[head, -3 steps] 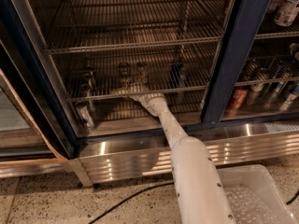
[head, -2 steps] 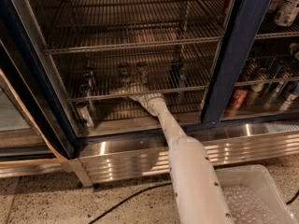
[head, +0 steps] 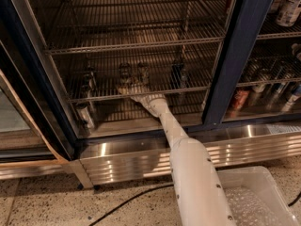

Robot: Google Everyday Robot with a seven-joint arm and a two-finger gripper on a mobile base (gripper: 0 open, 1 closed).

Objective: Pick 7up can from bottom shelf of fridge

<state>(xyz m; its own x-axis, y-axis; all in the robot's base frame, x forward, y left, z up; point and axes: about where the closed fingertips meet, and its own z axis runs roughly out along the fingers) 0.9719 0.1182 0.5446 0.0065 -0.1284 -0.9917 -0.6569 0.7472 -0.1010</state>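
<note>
Hardly anything differs from a second ago. The white arm (head: 190, 173) holds the same line, rising from the lower right and in through the open doorway of the fridge (head: 235, 55). The end effector (head: 130, 89) sits perhaps a touch further left under the rack, if it has moved at all. Judgement: the reach has gone in under the rack and the gripper is closing, and the pick itself is not yet done.

Camera view, task's things:
- The bottom shelf (head: 193, 87) is the ribbed level beneath the lowest wire rack.
- Two greyish cans stand side by side further back on it, seen through the rack above, both upright.
- The left one I take for the 7up can (head: 125, 74), though no label is readable, so the choice between the pair is unsure.
- A darker can (head: 178, 74) stands to the right, well apart. Another can (head: 85, 114) stands on the same shelf at front left.

End effector:
- It is under the wire rack, past its front rail, just in front of the pair of cans.
- How far open it is, I cannot tell.
- It appears to hold nothing, and I cannot confirm contact with the 7up can.

Outside:
- A ribbed stainless base panel (head: 141, 159) runs below the door.
- A pale plastic bin (head: 263, 182) sits on the floor at lower right.
</note>
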